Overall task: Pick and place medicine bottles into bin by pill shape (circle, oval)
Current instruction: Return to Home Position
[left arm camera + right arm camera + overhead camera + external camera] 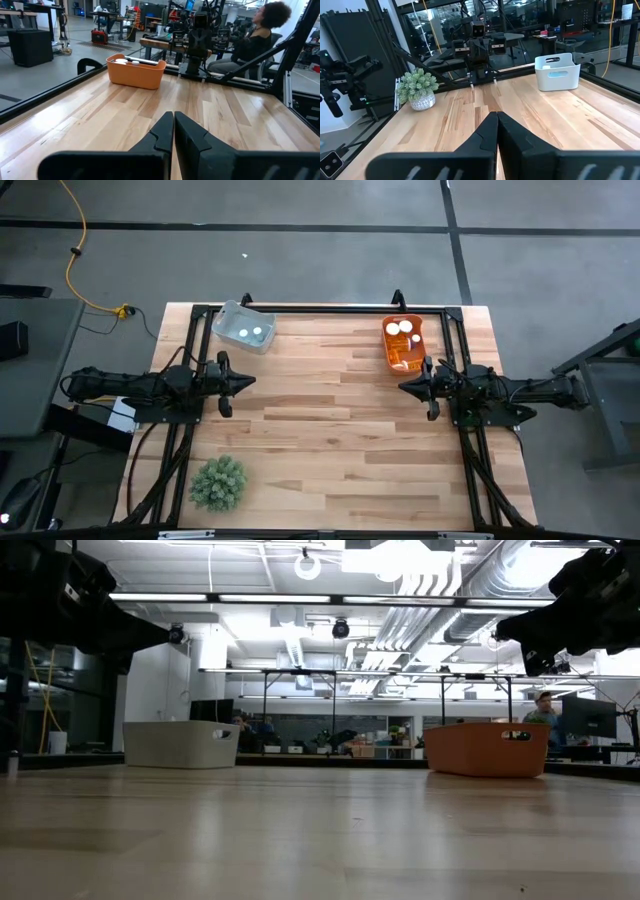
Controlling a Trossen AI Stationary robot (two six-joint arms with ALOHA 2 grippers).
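The medicine bottles lie in two bins at the table's far side. The grey bin [244, 326] at the far left holds two white caps [252, 333]. The orange bin [404, 343] at the far right holds amber bottles with white caps [399, 329]. My left gripper [250, 380] is shut and empty above the table's left side. My right gripper [403, 386] is shut and empty above the right side, near the orange bin. Both bins also show in the low view, the grey bin [181, 744] and the orange bin [487, 749].
A green spiky plant ball [218, 482] in a pot stands at the near left of the table. A black frame [320, 308] runs along the table's far edge and sides. A person [260, 30] sits beyond the table's right side.
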